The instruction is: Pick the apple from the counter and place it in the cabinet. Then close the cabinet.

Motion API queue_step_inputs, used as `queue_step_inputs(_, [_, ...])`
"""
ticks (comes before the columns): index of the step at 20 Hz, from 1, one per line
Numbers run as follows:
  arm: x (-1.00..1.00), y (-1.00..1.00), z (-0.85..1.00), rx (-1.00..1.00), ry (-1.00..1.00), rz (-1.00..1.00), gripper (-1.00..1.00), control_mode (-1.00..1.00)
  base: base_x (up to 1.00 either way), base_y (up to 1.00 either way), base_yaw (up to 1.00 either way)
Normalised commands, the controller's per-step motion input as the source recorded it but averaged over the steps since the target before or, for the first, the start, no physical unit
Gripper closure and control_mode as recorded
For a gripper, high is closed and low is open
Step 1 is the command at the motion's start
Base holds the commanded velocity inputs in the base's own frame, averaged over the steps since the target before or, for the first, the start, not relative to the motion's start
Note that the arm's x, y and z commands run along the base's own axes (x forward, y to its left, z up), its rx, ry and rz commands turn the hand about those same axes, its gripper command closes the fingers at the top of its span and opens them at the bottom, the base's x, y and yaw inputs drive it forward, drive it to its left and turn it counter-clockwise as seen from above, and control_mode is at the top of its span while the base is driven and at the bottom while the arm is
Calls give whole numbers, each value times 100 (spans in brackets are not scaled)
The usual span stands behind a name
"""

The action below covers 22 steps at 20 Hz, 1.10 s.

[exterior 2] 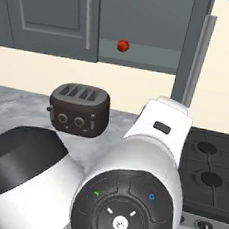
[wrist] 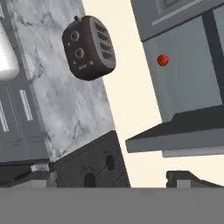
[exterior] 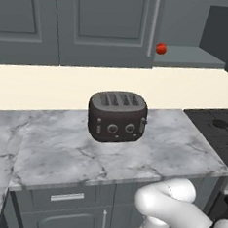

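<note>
The small red apple point(exterior: 161, 48) point(exterior 2: 123, 46) point(wrist: 162, 60) rests on the grey inner shelf point(exterior: 194, 57) of the dark grey wall cabinet point(exterior: 114, 23) point(exterior 2: 142, 19), just past the left door's silver handle point(exterior: 154, 26). The left door is shut. The right door point(exterior 2: 194, 50) point(wrist: 175, 135) stands swung out, seen edge-on. Below lies the marble counter point(exterior: 107, 154) point(exterior 2: 16, 110) point(wrist: 65, 109). My gripper point(wrist: 107, 177) is open, its dark fingertips point(wrist: 188, 177) wide apart with nothing between them. It hangs well away from the apple and cabinet.
A dark four-slot toaster point(exterior: 117, 116) point(exterior 2: 80, 110) point(wrist: 89, 47) stands on the counter under the cabinet. The black stovetop point(exterior: 217, 130) point(exterior 2: 206, 167) point(wrist: 94, 164) adjoins the counter on the right. Dark grey drawers point(exterior: 67, 197) sit below the counter.
</note>
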Motion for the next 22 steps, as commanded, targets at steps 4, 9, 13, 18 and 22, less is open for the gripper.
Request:
queue_step_inputs(4, [59, -72, -49, 33, -16, 0, -100, -100, 0, 0, 0])
queue_step_inputs(9, [65, -74, -54, 34, -9, 0, -100, -100, 0, 0, 0])
queue_step_inputs(13, [80, -60, -52, 30, -3, 0, -100, -100, 0, 0, 0])
queue_step_inputs(18, [97, -30, -42, 23, -4, 1, -100, -100, 0, 0, 0])
queue_step_inputs(22, [69, -31, -27, 14, -10, 8, -100, -100, 0, 0, 0])
